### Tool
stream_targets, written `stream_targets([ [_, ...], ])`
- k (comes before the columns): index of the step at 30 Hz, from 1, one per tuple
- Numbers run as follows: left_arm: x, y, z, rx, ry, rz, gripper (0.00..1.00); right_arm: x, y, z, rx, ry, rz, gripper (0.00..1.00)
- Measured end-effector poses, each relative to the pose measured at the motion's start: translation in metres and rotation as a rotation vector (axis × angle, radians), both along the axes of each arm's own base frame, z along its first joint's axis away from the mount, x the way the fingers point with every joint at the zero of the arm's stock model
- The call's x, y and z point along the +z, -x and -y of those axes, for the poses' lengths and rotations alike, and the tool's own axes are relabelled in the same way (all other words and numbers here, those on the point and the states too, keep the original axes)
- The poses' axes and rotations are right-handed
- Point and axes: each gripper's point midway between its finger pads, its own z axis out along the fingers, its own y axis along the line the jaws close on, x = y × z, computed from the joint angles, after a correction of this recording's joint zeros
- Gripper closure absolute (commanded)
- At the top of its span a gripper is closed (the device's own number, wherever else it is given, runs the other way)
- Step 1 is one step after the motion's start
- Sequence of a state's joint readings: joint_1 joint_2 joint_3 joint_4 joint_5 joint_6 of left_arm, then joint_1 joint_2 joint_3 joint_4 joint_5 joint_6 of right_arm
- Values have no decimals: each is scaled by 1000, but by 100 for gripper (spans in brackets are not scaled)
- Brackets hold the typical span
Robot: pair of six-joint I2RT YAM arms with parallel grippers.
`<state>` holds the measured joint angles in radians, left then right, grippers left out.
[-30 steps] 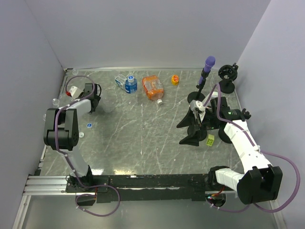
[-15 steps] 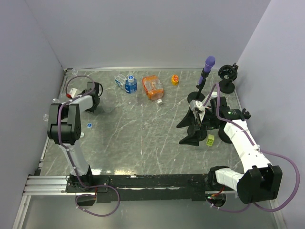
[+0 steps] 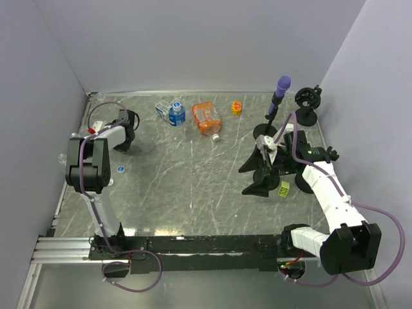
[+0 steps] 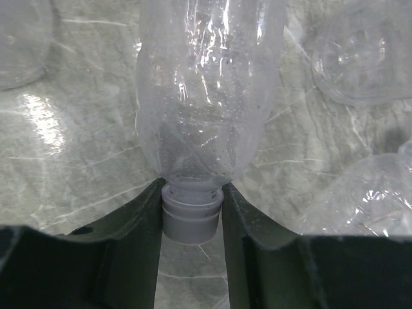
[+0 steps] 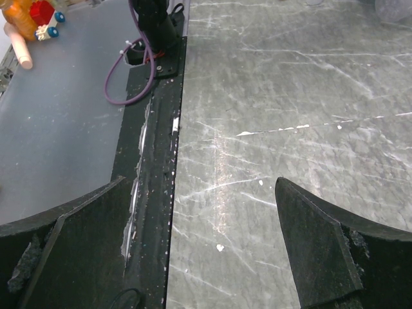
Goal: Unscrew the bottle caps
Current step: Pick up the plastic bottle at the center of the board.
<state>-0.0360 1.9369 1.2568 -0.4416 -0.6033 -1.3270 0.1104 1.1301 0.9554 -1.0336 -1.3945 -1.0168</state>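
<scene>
A white bottle cap [image 4: 191,222] is clamped by the left gripper [image 4: 192,207] at the bottom centre of the left wrist view, apparently so that it can be twisted off its clear plastic bottle [image 4: 206,96], which extends up the frame. The right gripper [image 5: 201,187] is held open and empty over the table [image 5: 290,96], beside the black stand [image 3: 264,170] at the right of the top view. The table is grey, marbled and scratched, and is enclosed by plain lilac walls [image 3: 193,45].

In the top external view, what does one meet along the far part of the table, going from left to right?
The left gripper shut on a white plastic bottle cap, blue-labelled clear plastic bottle, orange plastic container, small yellow round object, purple-topped black stand.
</scene>
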Motion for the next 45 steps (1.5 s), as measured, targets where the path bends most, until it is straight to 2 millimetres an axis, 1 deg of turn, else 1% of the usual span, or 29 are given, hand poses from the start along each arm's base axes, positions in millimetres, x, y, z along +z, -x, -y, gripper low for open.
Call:
stream_targets([
  [7,0,7,-5,12,-24,-28,89,-1,0,0,-2,6,1,1],
  [10,3,10,-7,10,-41,-37,90,-1,0,0,-2,6,1,1],
  [13,13,13,-11,1,-72,-44,91,-1,0,0,-2,6,1,1],
  [16,30,13,-17,-8,-114,-38,91,-1,0,0,-2,6,1,1],
  [21,69,13,-20,-29,-178,9,92,-1,0,0,-2,7,1,1],
  [23,85,14,-19,-38,-192,36,93,-1,-1,1,-3,8,1,1],
  [27,124,19,-12,-59,-216,111,94,-2,-1,1,-5,14,2,1],
  [29,147,25,-5,-78,-226,158,95,-2,-1,1,-5,14,2,1],
  [32,192,39,11,-124,-255,246,98,-3,-1,1,-5,16,4,1],
  [33,207,45,18,-150,-265,277,99,-3,-1,1,-5,17,5,1],
  [36,254,65,46,-264,-286,381,99,-3,-2,1,-5,19,11,1],
  [37,276,77,54,-316,-296,434,99,-3,-2,1,-5,20,17,1],
  [38,283,83,63,-354,-295,454,99,-3,-2,2,-4,21,20,1],
  [39,296,93,71,-405,-298,490,99,-3,-2,2,-4,22,27,1],
  [41,315,112,86,-528,-297,552,99,-3,-1,2,-4,28,42,1],
  [42,323,122,97,-615,-285,596,99,-3,-1,3,-5,31,54,1],
  [43,328,131,107,-705,-278,631,99,-2,0,3,-5,34,68,1],
  [45,332,146,128,-874,-259,679,99,-1,1,4,-5,38,95,1],
])
